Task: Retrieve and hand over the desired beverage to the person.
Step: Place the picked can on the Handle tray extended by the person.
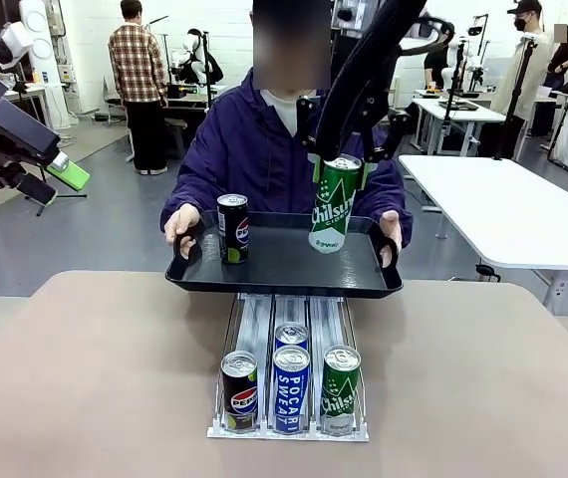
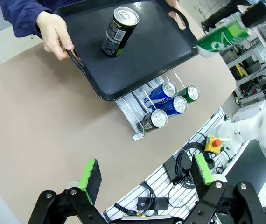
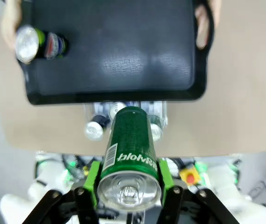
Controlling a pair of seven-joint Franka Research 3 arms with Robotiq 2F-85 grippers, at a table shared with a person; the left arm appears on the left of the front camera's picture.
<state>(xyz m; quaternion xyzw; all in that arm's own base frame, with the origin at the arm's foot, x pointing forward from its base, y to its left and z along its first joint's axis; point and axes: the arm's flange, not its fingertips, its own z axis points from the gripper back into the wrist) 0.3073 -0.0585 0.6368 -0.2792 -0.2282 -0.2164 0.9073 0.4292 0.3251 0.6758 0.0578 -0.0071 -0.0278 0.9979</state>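
The person (image 1: 254,149), in a dark purple jacket, holds a black tray (image 1: 284,274) by both handles over the table's far edge. A black Pepsi can (image 1: 232,227) stands on the tray's left half. Above the right half hangs a green Chilsung can (image 1: 335,204), slightly tilted, with my right gripper (image 1: 342,167) shut on its top end. In the right wrist view the can (image 3: 130,154) sits between the green pads (image 3: 93,179), with the tray (image 3: 114,60) below. My left gripper (image 2: 147,172) is open and empty, raised at the table's left side (image 1: 60,169).
A can rack (image 1: 289,428) on the near middle of the table holds a Pepsi can (image 1: 239,390), two Pocari Sweat cans (image 1: 291,388) and a Chilsung can (image 1: 340,388). The person's hands (image 1: 179,224) grip the tray's handles. White tables stand at the right.
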